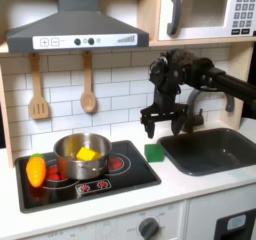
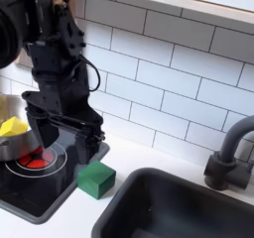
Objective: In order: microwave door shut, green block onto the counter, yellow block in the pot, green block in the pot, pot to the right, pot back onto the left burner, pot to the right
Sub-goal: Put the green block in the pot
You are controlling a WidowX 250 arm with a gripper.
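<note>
The gripper (image 1: 156, 124) hangs open just above the green block (image 1: 154, 152), which sits on the counter (image 1: 190, 189) between cooktop and sink. In the second exterior view the arm hides part of the cooktop. The yellow block (image 1: 88, 155) lies inside the pot (image 1: 82, 156), half hidden by its rim.

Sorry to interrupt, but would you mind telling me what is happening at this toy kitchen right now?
A robot arm's gripper hangs open and empty just above the green block, which sits on the counter between the cooktop and the sink. The yellow block already lies in the pot on the cooktop, and the microwave door is shut. The green block looks like the next thing to go into the pot.
</note>
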